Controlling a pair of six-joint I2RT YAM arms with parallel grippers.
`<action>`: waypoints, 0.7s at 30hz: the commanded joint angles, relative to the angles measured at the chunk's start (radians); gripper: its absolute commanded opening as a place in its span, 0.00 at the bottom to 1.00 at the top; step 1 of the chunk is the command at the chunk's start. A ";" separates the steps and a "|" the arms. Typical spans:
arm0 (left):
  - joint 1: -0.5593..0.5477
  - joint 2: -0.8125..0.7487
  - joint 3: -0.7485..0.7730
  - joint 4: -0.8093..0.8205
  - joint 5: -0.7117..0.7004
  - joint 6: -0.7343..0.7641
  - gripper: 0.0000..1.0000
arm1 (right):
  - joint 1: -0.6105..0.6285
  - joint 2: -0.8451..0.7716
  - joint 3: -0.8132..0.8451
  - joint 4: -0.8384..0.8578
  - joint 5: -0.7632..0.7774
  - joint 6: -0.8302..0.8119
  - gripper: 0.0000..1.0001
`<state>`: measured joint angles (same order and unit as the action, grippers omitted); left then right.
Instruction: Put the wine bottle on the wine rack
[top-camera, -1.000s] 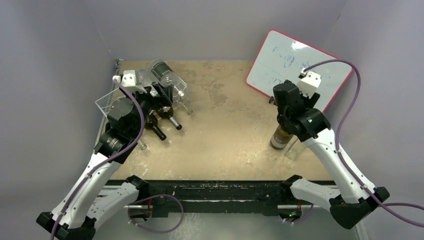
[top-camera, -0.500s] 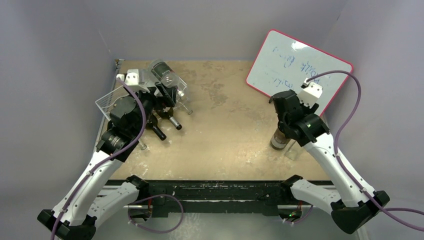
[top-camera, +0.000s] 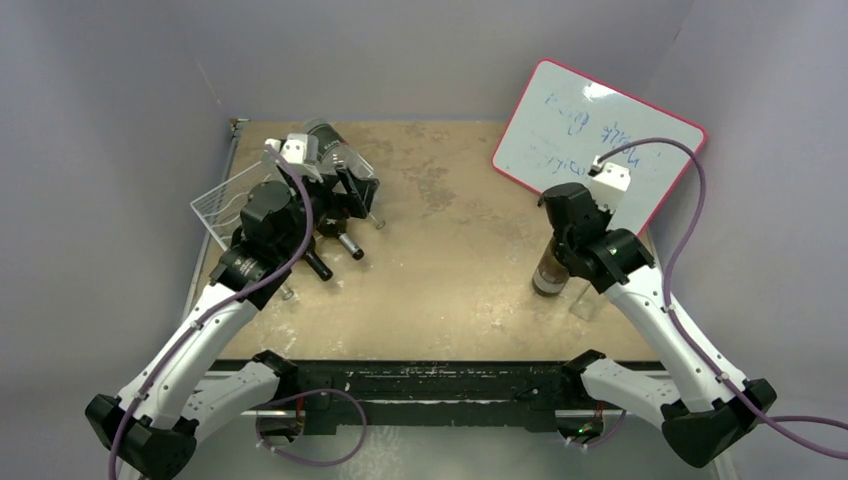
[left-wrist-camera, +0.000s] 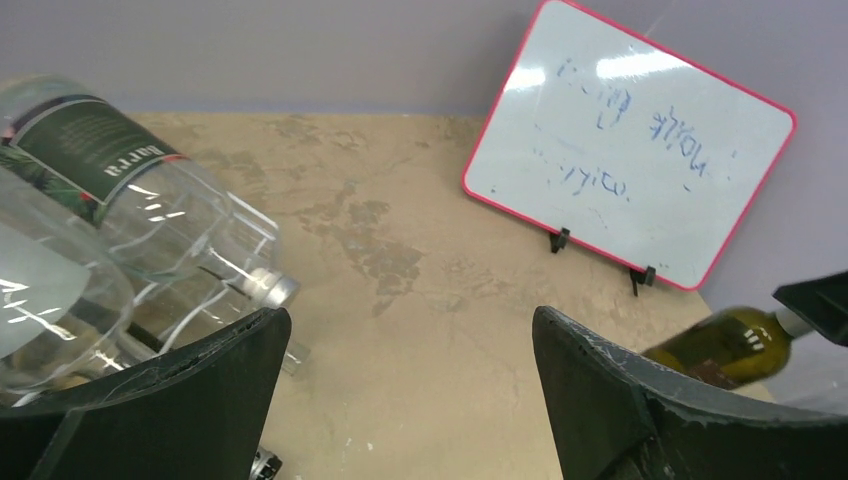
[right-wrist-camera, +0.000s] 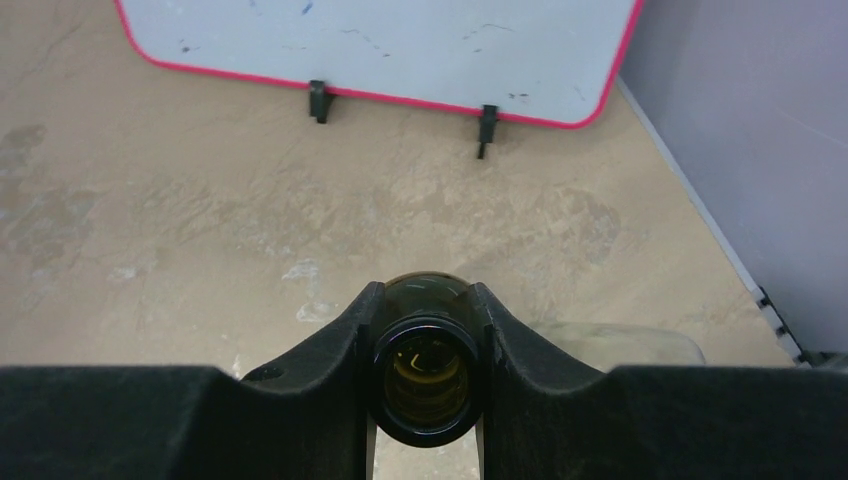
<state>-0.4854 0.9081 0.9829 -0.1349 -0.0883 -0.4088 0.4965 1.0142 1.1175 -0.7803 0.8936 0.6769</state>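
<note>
Top cam, high behind the arm bases (top-camera: 275, 375), looks down on the whole table (top-camera: 450, 300). Left wrist cam rides low, facing across to the whiteboard (left-wrist-camera: 625, 150). Right wrist cam angles down, v. close, at the wine bottle (right-wrist-camera: 428, 292) mouth. All three share the whiteboard; left cam's right edge apparently catches the same bottle.

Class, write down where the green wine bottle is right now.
In the top view the green wine bottle is at the table's right side, just in front of the whiteboard, its neck between the right gripper's jaws.
</note>
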 joint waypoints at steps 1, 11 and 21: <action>0.004 0.031 -0.030 0.087 0.144 -0.008 0.92 | 0.000 -0.017 0.031 0.271 -0.190 -0.204 0.00; -0.086 0.111 -0.125 0.197 0.243 -0.024 0.91 | 0.000 0.043 0.050 0.481 -0.663 -0.275 0.00; -0.226 0.192 -0.225 0.199 0.380 0.193 0.91 | 0.000 0.116 0.045 0.623 -1.038 -0.277 0.00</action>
<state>-0.7006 1.0863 0.7895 0.0032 0.1917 -0.3199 0.4965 1.1309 1.1175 -0.3523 0.0727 0.3988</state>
